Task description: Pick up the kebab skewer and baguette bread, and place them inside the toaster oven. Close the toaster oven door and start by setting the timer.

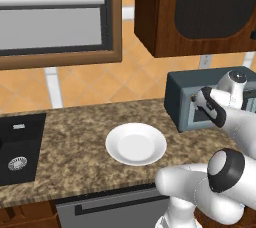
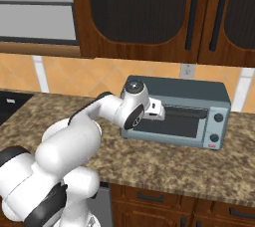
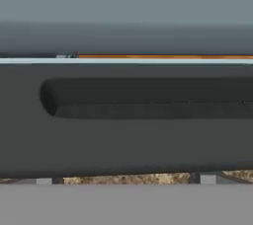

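Observation:
The blue-grey toaster oven (image 2: 179, 89) stands on the counter's right side, also seen as the toaster oven (image 1: 175, 97) from the left. Its door (image 2: 169, 127) stands upright against the box, with the dark bar handle (image 3: 148, 98) along its top. My gripper (image 2: 160, 111) presses close to the door's upper left end, beside the handle; its fingers are hidden, so open or shut is unclear. From the left the gripper (image 1: 196, 101) sits right at the oven front. In the hand view a thin orange strip (image 3: 163, 56) shows in the slit above the door. The kebab skewer and baguette bread are hidden.
A bare white plate (image 1: 136, 143) lies on the granite counter (image 1: 75, 132) left of the oven. A black sink (image 1: 17, 147) is at the far left. Two round knobs (image 2: 218, 118) sit on the oven's right panel. Dark wooden wall cabinets (image 2: 149, 12) hang overhead.

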